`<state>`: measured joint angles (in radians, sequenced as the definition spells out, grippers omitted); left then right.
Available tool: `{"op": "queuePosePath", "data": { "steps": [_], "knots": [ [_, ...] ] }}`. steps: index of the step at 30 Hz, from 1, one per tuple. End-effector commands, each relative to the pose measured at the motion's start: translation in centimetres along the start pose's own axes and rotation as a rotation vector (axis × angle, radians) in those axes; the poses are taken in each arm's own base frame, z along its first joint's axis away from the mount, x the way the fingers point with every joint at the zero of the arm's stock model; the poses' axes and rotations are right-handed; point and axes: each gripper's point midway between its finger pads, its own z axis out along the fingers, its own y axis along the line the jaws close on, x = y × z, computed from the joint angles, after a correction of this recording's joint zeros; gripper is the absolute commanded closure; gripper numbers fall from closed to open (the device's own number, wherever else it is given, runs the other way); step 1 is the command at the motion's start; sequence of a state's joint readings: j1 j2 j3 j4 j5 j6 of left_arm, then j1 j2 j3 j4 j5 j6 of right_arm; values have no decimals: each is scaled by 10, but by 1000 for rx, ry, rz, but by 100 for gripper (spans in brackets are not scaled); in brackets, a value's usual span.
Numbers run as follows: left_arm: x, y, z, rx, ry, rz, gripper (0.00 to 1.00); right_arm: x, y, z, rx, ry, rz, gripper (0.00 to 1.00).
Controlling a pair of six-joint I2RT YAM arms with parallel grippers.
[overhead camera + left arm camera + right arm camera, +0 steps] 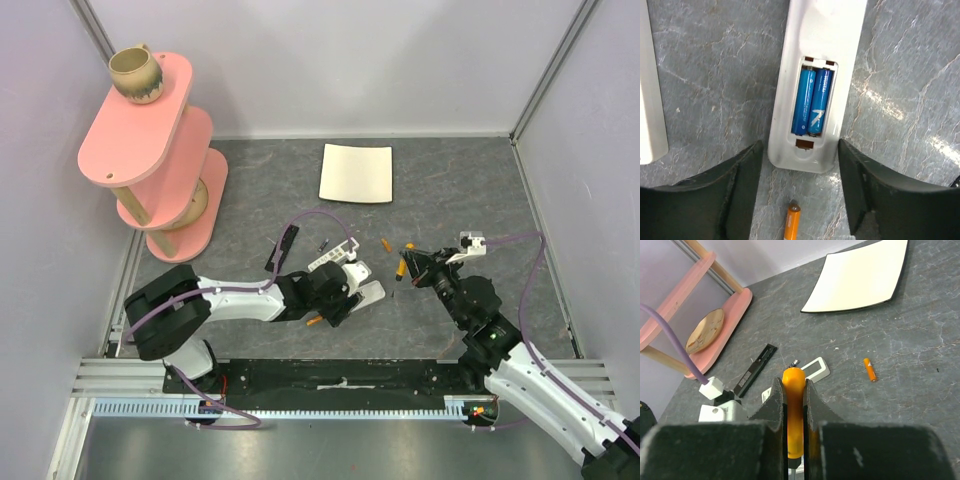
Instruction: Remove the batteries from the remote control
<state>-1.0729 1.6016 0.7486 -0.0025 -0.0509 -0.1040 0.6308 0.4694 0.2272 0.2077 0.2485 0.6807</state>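
Straddling the bay end of the white remote control [825,45], the left gripper [800,147] is spread wide, one dark jaw at 9 o'clock and the other at 3 o'clock of that end; I cannot tell whether either touches it. The remote lies flat on the grey table [910,75] with its bay open, and two blue cells [812,100] sit side by side inside, filling it. Just off the remote's end at 6 o'clock, between the jaws, a loose orange cell [792,222] lies on the table. The right gripper [793,385] is clamped on a screwdriver's orange handle [794,415], which runs lengthwise between the jaws, its rounded end poking past their tips. In that gripper's wrist view, a second orange cell [869,369] lies on the table at 2 o'clock, well apart. A flat black bar [756,369] lies at 10 o'clock, and a white square plate [860,277] lies at 1 o'clock, farther off.
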Motion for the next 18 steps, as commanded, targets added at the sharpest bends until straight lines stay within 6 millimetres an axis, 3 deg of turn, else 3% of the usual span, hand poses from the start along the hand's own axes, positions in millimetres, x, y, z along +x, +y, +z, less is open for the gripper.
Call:
{"op": "queuePosePath", "data": {
  "steps": [1, 10, 18],
  "knots": [
    [49, -3, -3, 1, 117, -87, 36, -3, 7, 4, -36, -27, 23, 100],
    [22, 6, 10, -21, 67, -41, 58, 8, 3, 11, -34, -14, 11, 100],
    [-4, 26, 17, -41, 9, -113, 64, 22, 0, 26, -48, -17, -7, 100]
  ]
}}
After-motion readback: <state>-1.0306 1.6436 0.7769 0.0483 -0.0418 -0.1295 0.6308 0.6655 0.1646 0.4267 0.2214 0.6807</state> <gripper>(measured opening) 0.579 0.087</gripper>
